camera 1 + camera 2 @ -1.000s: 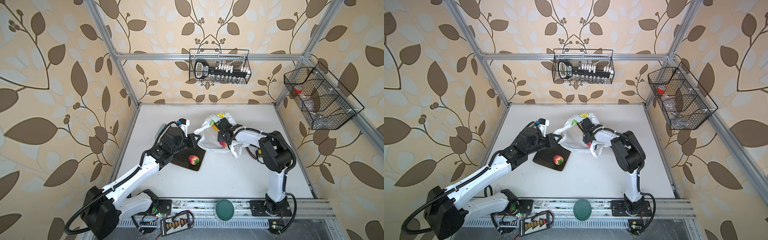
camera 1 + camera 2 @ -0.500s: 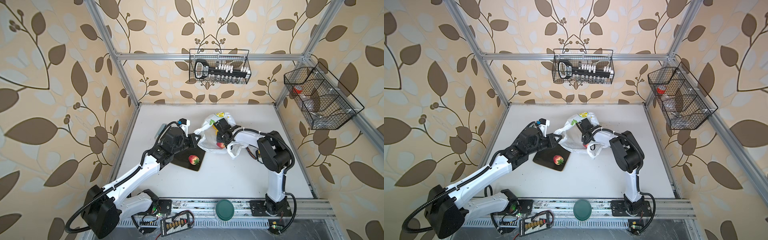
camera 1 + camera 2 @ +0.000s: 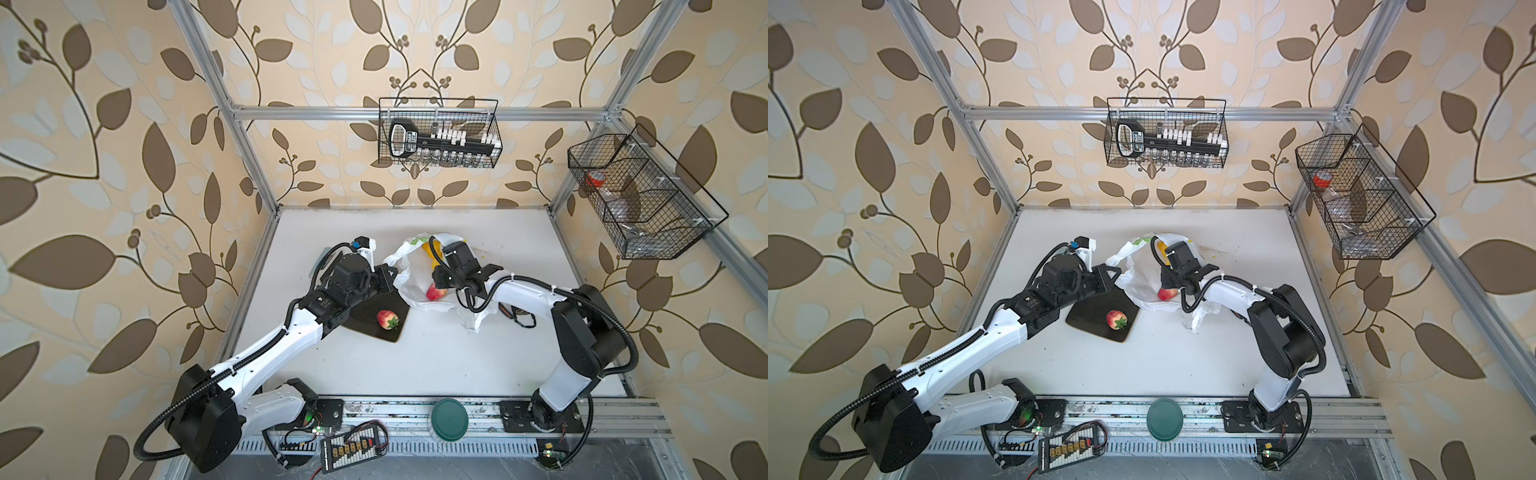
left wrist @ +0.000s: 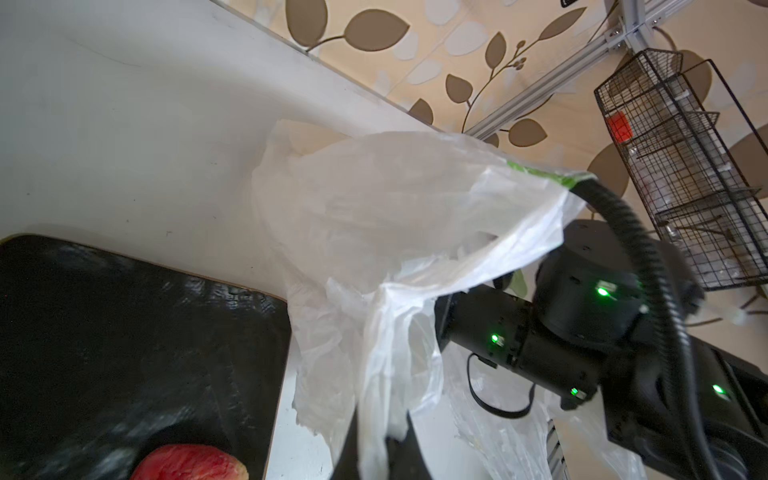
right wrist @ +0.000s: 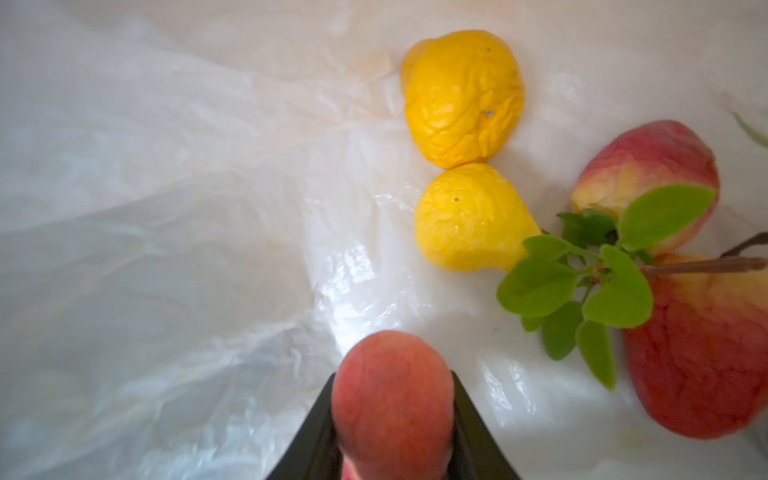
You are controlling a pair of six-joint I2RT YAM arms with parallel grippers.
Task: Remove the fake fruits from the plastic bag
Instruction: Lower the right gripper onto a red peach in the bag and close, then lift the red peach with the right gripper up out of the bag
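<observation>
The right gripper [image 5: 392, 374] pinches a red peach [image 5: 390, 407] between its jaws inside the bag [image 4: 395, 208], whose edge the left gripper [image 4: 382, 432] clamps.

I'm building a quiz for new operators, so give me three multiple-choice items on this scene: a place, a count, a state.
1. Where does the strawberry lie?
A. in the wire basket
B. on the black plate
C. on the bare table

2. How many yellow fruits show in the right wrist view?
A. none
B. four
C. two

3. What are the right fingers doing?
A. closed on a red fruit
B. spread wide above the table
C. pinching the plate

1 B: it sits on the plate in both top views.
2 C: two lie close together.
3 A: they press both sides of the fruit.
</observation>
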